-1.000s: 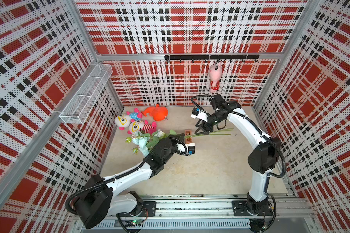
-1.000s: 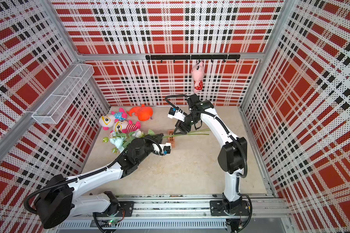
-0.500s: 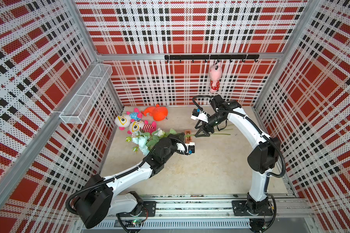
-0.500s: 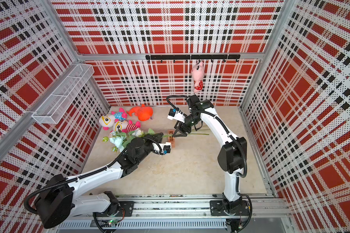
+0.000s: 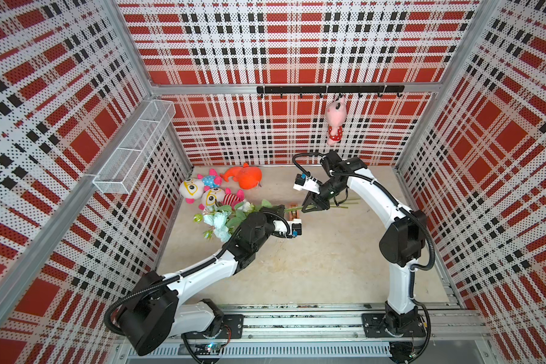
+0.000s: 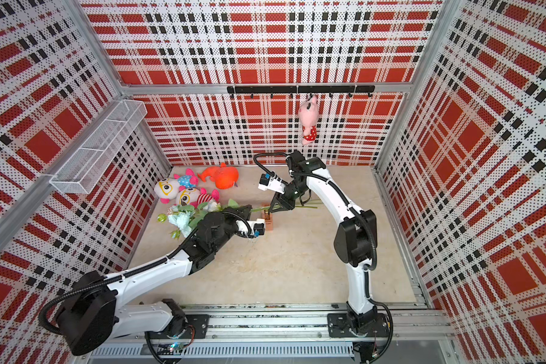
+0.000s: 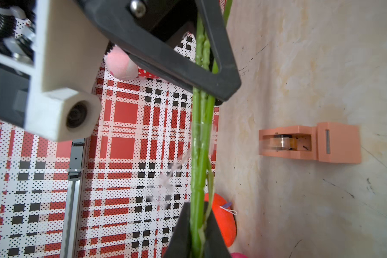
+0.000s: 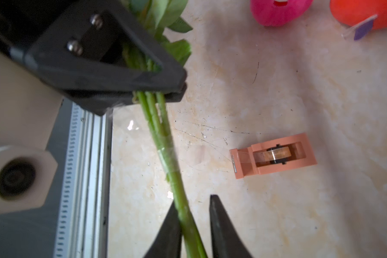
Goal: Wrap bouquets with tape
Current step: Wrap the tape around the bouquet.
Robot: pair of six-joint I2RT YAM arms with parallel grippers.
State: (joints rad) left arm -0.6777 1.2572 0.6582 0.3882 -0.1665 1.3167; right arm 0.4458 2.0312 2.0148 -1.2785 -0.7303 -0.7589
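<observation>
Where the left gripper (image 8: 156, 93) is clamped on the green stems of the bouquet (image 8: 163, 134) just below the leaves, the right gripper (image 8: 192, 201) straddles them farther along. One finger (image 8: 165, 232) touches them and a gap shows at the other, so I cannot tell whether it pinches. A clear band (image 8: 168, 156) wraps the stems between the two. The tape (image 8: 275, 156) sits in its orange holder (image 8: 244, 165) on the table (image 8: 299, 89), near the stems, apart from both jaws.

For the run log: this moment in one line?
left hand: shut on bouquet stems | right hand: around stems, grip unclear | tape: on table
</observation>
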